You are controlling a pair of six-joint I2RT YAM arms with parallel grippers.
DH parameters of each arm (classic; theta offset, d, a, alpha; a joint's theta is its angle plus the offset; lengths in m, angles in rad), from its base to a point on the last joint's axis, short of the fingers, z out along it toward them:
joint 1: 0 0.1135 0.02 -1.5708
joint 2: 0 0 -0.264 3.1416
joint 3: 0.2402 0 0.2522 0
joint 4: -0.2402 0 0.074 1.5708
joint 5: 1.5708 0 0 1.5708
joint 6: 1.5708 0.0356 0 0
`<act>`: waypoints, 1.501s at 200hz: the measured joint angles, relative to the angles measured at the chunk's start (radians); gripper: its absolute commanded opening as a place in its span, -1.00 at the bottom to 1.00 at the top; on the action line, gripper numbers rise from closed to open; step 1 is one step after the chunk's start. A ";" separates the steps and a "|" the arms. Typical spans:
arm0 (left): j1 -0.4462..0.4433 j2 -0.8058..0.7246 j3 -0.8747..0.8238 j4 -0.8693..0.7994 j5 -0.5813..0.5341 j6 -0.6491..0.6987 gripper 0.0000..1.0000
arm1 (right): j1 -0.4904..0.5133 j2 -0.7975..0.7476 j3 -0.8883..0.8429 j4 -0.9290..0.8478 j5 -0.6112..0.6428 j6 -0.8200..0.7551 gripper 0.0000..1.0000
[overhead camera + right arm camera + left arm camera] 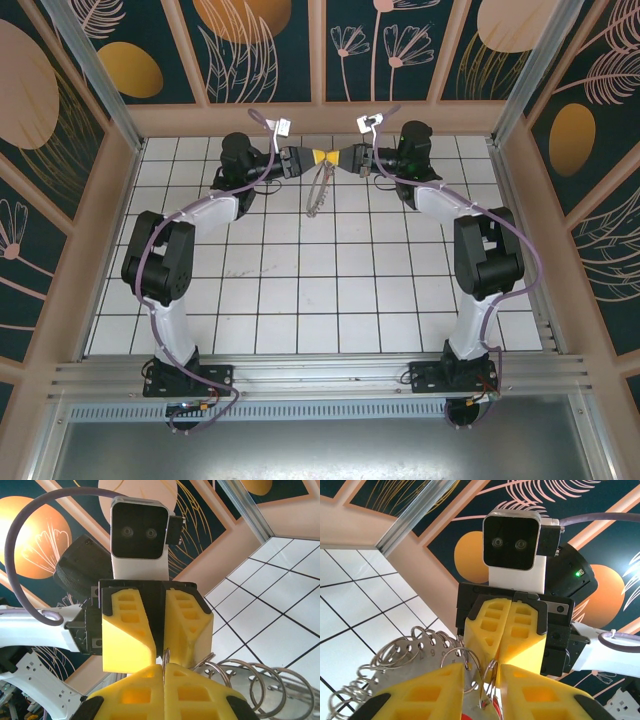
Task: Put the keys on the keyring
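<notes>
Cell: white tiled table (300, 300) with dark grid lines, boxed in by dark teal wall panels (260, 40) carrying orange discs and pink line-drawn leaves, wood-tone trim between them. An aluminium rail (300, 372) runs along the near edge, where both arm bases bolt on. The arms meet at the far middle, yellow fingertips nearly nose to nose. The keyring (318, 192) hangs just under that junction; can't tell whether its lower end touches the tiles. The right gripper (345, 160) is clenched: in its wrist view the fingers (135, 695) press flat together and a thin wire loop comes out of the seam at the tips, so it's pinching the keyring. On the left gripper (325, 159) the fingers (425, 692) stand a narrow gap apart. Small rings from the keyring's rim thread that gap, and the key (470, 716), red head, peeks between them at the frame bottom; can't tell if it's actually clamped. Labels: stamped marks by the keyring plate's holes, not legible. Green LED (578, 573) lit on the right arm.
</notes>
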 measured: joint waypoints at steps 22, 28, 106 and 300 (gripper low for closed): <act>-0.004 0.004 0.002 0.000 0.000 -0.006 -0.62 | 0.000 0.000 0.000 0.000 0.000 0.000 -1.00; -0.004 0.005 0.003 0.003 0.000 -0.007 -0.63 | 0.000 0.000 0.000 0.000 0.000 0.000 -1.00; -0.012 0.015 0.005 0.060 -0.001 -0.047 -1.00 | -0.006 -0.003 -0.009 0.003 0.004 -0.008 -0.48; -0.016 0.015 -0.053 0.225 -0.027 -0.144 -1.00 | -0.006 -0.057 -0.202 0.330 0.050 0.205 -0.52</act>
